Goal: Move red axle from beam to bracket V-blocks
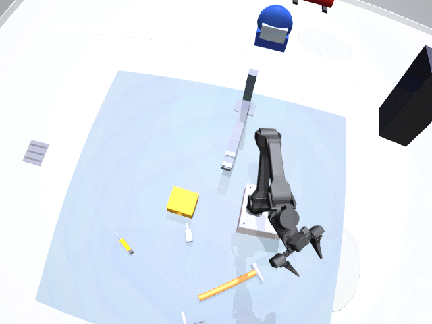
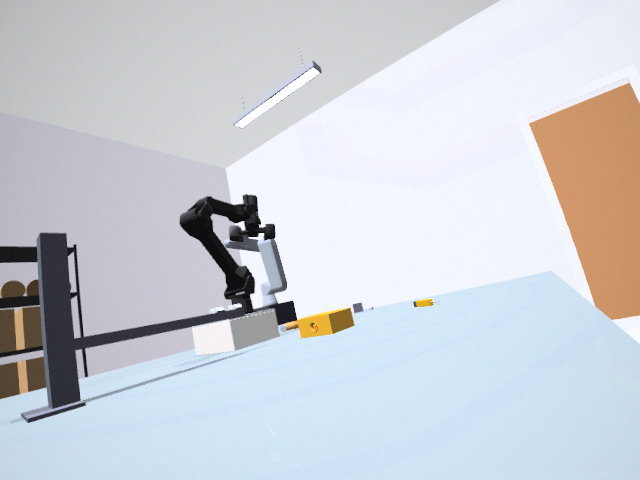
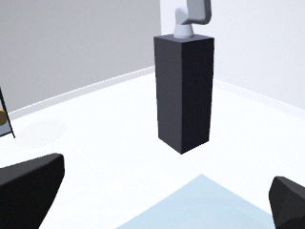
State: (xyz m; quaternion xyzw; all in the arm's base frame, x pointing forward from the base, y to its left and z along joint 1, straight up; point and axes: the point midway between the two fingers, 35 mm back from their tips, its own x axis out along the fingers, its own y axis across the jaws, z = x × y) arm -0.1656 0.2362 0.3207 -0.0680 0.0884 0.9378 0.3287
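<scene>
Fully spread, the gripper [image 1: 310, 266] [image 2: 252, 232] [image 3: 170, 178] has nothing between its fingers; it hangs in the air beyond the white base block [image 1: 244, 223] [image 2: 214, 335] from the yellow beam [image 1: 183, 201] [image 2: 326, 324], well apart from it and pointing away.

The red axle [image 2: 314, 327] appears to be still inside the beam: a small reddish patch shows in the round hole in the side face turned to the exterior view. How far it reaches inside is hidden. The hole's mouth faces sideways, so the axle's long axis looks level, running through the beam between opposite side faces, roughly in line with the bracket's long arm.

That bracket [image 1: 237, 133] [image 2: 58, 320] stands to one side of the beam, its raised arm ending in two white V-blocks [image 1: 229, 153] [image 2: 219, 310], with open room between them and the beam. The V-blocks hold nothing. Just beside the beam's lower edge in the top view lies a small pale tool [image 1: 188, 235]; a yellow screwdriver [image 1: 125, 246] [image 2: 423, 302] and a hammer [image 1: 227, 285] [image 2: 291, 325] lie farther out. The beam sits well inside the edges of the blue mat [image 1: 115, 139] [image 2: 361, 413] [image 3: 200, 205].
</scene>
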